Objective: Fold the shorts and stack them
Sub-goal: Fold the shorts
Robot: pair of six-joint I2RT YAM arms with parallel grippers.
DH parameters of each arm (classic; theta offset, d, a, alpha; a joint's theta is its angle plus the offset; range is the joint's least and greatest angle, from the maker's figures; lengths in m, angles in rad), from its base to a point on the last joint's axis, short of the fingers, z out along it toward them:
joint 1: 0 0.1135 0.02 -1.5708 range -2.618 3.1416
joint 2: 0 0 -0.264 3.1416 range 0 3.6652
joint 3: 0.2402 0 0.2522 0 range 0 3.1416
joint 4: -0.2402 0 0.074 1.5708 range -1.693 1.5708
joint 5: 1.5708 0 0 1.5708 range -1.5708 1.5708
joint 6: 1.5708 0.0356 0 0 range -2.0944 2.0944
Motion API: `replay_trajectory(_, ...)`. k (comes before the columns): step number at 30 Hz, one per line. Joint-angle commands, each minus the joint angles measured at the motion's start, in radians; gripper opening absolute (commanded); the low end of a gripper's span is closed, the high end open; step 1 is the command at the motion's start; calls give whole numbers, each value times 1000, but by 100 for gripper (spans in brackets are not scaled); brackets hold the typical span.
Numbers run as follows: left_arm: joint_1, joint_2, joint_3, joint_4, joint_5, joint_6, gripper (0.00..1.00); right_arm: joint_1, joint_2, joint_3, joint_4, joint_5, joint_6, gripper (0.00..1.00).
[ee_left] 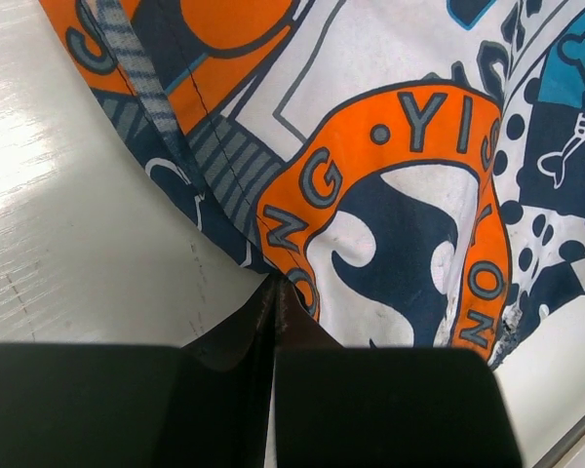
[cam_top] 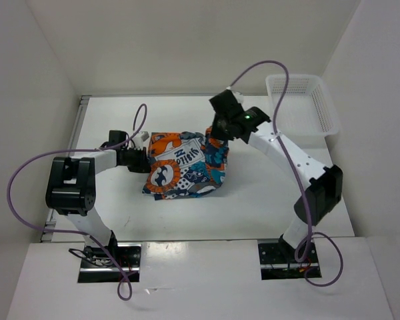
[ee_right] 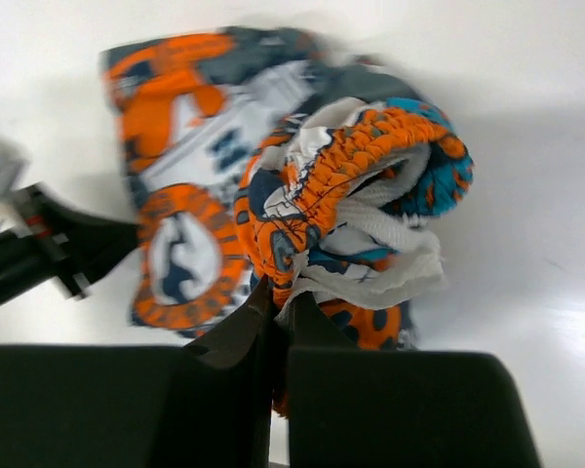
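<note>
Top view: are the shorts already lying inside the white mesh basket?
No, the shorts lie bunched in the middle of the table, apart from the basket standing at the far right corner.

White table (cam_top: 253, 207) under printed shorts (cam_top: 183, 170) mid-surface, white mesh basket (cam_top: 330, 119) at far-right corner

Mesh basket (cam_top: 328, 110) (white plastic) sits far right on the table (cam_top: 253, 213).
</note>
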Motion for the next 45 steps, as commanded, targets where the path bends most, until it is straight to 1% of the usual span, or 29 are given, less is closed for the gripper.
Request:
replay_trajectory(1,0,29,-23,-3,-10,11,0,107,121,166,-18,26,51,0)
replay_trajectory(3,0,20,-23,-3,-10,11,0,137,182,265,-58,39,81,0)
replay_trajectory(4,0,8,-23,-15,-10,11,0,160,240,298,-70,48,107,0)
replay_trajectory(7,0,-2,-13,-26,-10,11,0,205,334,393,-95,57,121,0)
replay_trajectory(13,9,-2,-4,-35,-10,11,0,228,495,525,-77,16,131,0)
replay_trajectory(15,9,-2,-4,-35,-10,11,0,228,537,594,-77,-7,131,0)
replay_trajectory(16,9,-2,-4,-35,-10,11,0,237,584,623,-92,-7,121,0)
replay_trajectory(18,9,-2,-4,-35,-10,11,0,251,638,735,-141,-7,109,0)
replay_trajectory(19,9,-2,-4,-35,0,11,0,263,702,835,-162,-7,109,0)
replay_trajectory(20,9,-2,-4,-35,0,11,0,263,740,899,-223,-7,109,0)
replay_trajectory(21,9,-2,-4,-44,0,11,0,277,782,1054,-262,2,98,0)
replay_trajectory(22,18,-2,-4,-44,0,11,0,286,889,1157,-311,12,98,1)
replay_trajectory(23,18,-2,-4,-44,0,11,0,286,959,1287,-369,13,98,1)
replay_trajectory(24,18,-11,-4,-44,0,11,0,286,1044,1514,-467,-24,83,6)
replay_trajectory(25,18,-11,-4,-53,0,11,0,286,1040,1450,-445,-50,88,13)
replay_trajectory(26,18,-11,-4,-53,0,11,0,286,1040,1438,-436,-67,88,17)
replay_trajectory(27,18,-20,5,-63,0,11,0,286,1066,1533,-465,-53,77,22)
replay_trajectory(28,27,-29,5,-75,0,11,0,286,1054,1496,-456,-44,63,31)
replay_trajectory(30,40,-40,5,-90,-20,11,0,286,1054,1534,-456,-26,31,54)
replay_trajectory(31,40,-49,5,-90,-20,11,0,286,1054,1534,-456,-26,31,57)
replay_trajectory(34,75,-68,31,-116,-34,11,0,297,1025,1534,-456,-26,22,57)
replay_trajectory(38,112,-78,86,-155,-43,11,0,315,993,1534,-465,-36,22,52)
replay_trajectory(40,136,-88,124,-188,-43,11,11,325,970,1534,-465,-15,22,48)
replay_trajectory(41,145,-110,137,-199,-43,11,20,325,954,1499,-465,24,34,39)
replay_trajectory(42,155,-127,149,-220,-52,11,33,325,907,1476,-465,48,34,34)
replay_trajectory(43,164,-146,161,-231,-65,11,49,325,879,1452,-465,77,43,30)
replay_trajectory(44,176,-187,192,-244,-65,11,57,325,846,1375,-465,136,43,28)
replay_trajectory(45,176,-203,210,-268,-74,11,62,325,771,1328,-465,163,64,28)
